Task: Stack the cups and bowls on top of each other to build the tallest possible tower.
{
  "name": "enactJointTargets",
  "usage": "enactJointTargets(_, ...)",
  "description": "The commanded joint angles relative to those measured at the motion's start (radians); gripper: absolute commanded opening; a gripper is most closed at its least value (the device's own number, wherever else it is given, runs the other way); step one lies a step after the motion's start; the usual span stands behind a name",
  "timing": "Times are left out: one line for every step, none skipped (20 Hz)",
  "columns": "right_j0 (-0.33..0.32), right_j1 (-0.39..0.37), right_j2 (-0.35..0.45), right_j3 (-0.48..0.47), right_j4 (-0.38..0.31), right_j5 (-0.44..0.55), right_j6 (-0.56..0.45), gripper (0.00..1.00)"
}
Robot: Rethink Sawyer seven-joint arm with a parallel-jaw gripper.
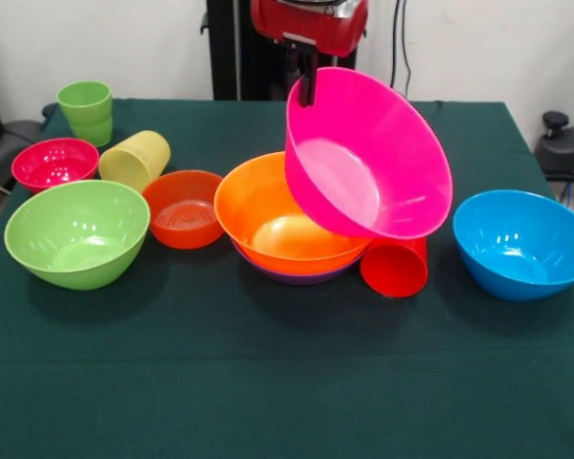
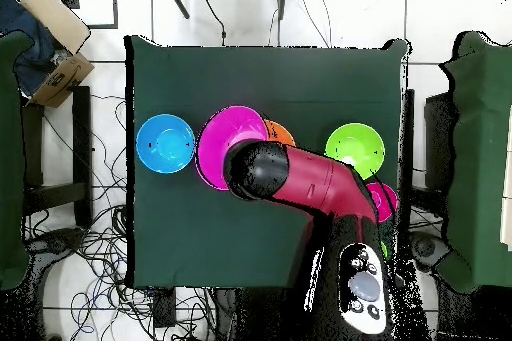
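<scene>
My gripper (image 1: 308,88) is shut on the far rim of the large pink bowl (image 1: 368,158), which hangs steeply tilted with its opening facing the camera. Its lower edge is just over the orange bowl (image 1: 282,225), which sits nested in a purple bowl (image 1: 301,277). A red cup (image 1: 395,267) lies on its side right of that pile. The blue bowl (image 1: 521,244) stands at the right and the lime-green bowl (image 1: 77,232) at the left. In the overhead view the arm (image 2: 310,182) covers part of the pink bowl (image 2: 222,142).
Left of the pile stand a small red-orange bowl (image 1: 184,208), a yellow cup (image 1: 134,159) on its side, a small magenta bowl (image 1: 55,163) and an upright green cup (image 1: 86,110). Dark green cloth (image 1: 287,382) covers the table.
</scene>
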Motion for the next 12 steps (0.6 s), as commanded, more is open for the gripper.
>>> enactJointTargets(-0.033, 0.058, 0.105, -0.032, -0.018, 0.077, -0.005, 0.0)
enactJointTargets(-0.036, 0.056, 0.108, -0.029, -0.018, 0.076, -0.008, 0.0)
enactJointTargets(-0.04, 0.056, 0.11, -0.027, -0.017, 0.074, -0.009, 0.0)
enactJointTargets(-0.044, 0.056, 0.111, -0.027, -0.018, 0.074, -0.01, 0.0)
enactJointTargets(-0.049, 0.057, 0.113, -0.028, -0.019, 0.075, -0.015, 0.0)
enactJointTargets(-0.054, 0.058, 0.115, -0.029, -0.021, 0.076, -0.02, 0.0)
enactJointTargets(-0.06, 0.058, 0.117, -0.03, -0.022, 0.078, -0.024, 0.0)
enactJointTargets(-0.065, 0.06, 0.12, -0.032, -0.023, 0.081, -0.028, 0.0)
enactJointTargets(-0.071, 0.058, 0.122, -0.032, -0.024, 0.084, -0.032, 0.0)
enactJointTargets(-0.075, 0.056, 0.125, -0.031, -0.025, 0.087, -0.035, 0.0)
enactJointTargets(-0.081, 0.055, 0.129, -0.03, -0.028, 0.087, -0.043, 0.0)
enactJointTargets(-0.084, 0.056, 0.13, -0.034, -0.031, 0.091, -0.044, 0.0)
